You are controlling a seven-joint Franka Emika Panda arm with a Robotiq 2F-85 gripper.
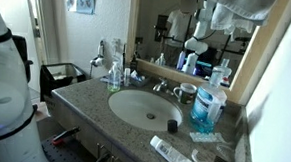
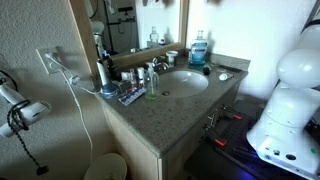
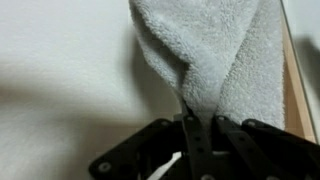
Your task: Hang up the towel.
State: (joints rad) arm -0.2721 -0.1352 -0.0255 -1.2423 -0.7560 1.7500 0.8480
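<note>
The black two-fingered pincer (image 3: 192, 122) was clamped on a bunched fold of the soft, pale grey terry-cloth towel (image 3: 210, 50). The towel hung against a white wall beside a wooden frame (image 3: 292, 90), seemingly past the back edge of the speckled stone counter (image 1: 84, 103). Light and limp, it would likely sag, so a thick fold looked the safest hold.

The arm (image 2: 293, 85) is glossy white and rounded; the end effector (image 3: 200, 128) is black.

Granite counter (image 1: 85, 93) carries blue bottle (image 1: 206, 106), mug (image 1: 186, 92), toothpaste tube (image 1: 170, 150).
</note>
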